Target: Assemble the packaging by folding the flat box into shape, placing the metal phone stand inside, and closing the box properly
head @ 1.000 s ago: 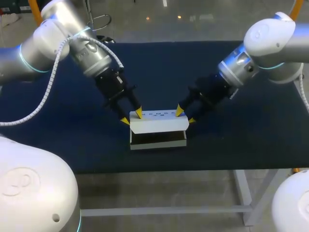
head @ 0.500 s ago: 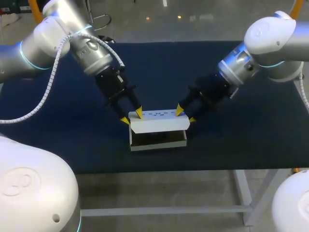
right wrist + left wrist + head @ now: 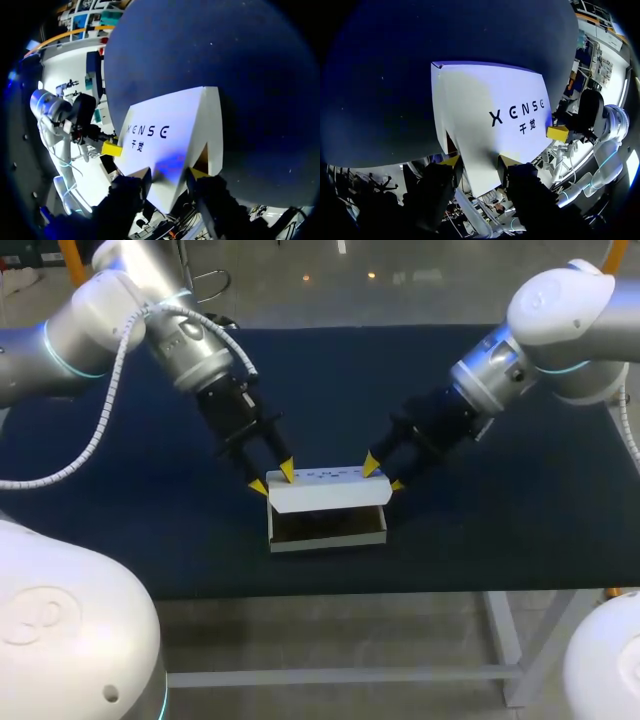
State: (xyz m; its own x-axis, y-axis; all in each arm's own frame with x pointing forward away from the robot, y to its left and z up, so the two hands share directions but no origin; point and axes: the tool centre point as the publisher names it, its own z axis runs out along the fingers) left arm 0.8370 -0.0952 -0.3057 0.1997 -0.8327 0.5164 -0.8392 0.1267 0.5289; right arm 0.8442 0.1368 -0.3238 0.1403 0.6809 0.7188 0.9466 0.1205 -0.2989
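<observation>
A white cardboard box (image 3: 328, 538) stands on the dark blue table, its printed lid (image 3: 330, 497) tilted forward over the dark, shadowed inside. No phone stand shows in any view. My left gripper (image 3: 272, 480) is shut on the lid's back left corner, and in the left wrist view the white lid (image 3: 490, 105) fills the gap between the left gripper (image 3: 479, 162) fingers. My right gripper (image 3: 385, 475) is shut on the back right corner, with the lid (image 3: 170, 130) running into the right gripper (image 3: 170, 175) the same way.
The dark blue table (image 3: 520, 510) spreads out on all sides of the box. Its front edge (image 3: 400, 592) lies a short way before the box. Each wrist view shows a yellow tip of the other arm's gripper (image 3: 558, 133) (image 3: 111, 148) at the lid's far end.
My left arm's upper part has shifted slightly up and to the right. The box, its lid and both grippers stand almost where they were.
</observation>
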